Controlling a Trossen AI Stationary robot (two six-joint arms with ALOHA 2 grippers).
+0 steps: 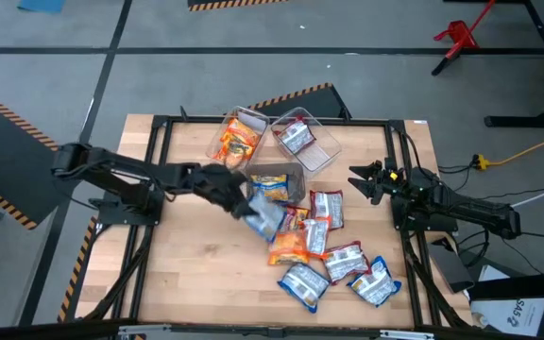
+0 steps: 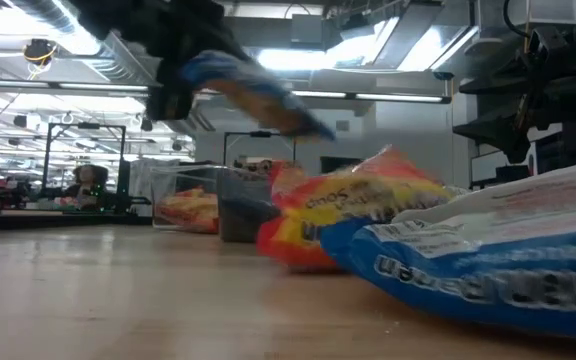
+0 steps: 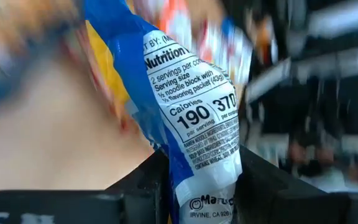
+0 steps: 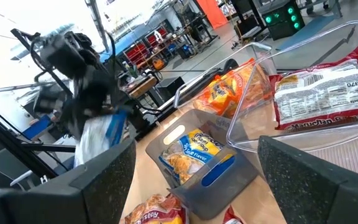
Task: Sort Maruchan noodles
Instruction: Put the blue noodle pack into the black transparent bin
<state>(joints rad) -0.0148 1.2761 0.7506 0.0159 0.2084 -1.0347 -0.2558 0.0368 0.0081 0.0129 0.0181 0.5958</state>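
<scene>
Two dark jointed arms; speckled black fingers.

Three bins stand behind the loose packets.

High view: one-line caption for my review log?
Left gripper carries a blue-and-white noodle packet near three bins; right gripper waits open.

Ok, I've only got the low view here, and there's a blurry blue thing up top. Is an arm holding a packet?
Observer: Yes, the left gripper is shut on a blue-and-white packet, gripped at one end.
Operator: Where is it over the table?
Observer: Right beside the grey bin, which holds one blue packet.
Operator: And the right arm?
Observer: The right gripper is open and empty, near the table's right side.
</scene>
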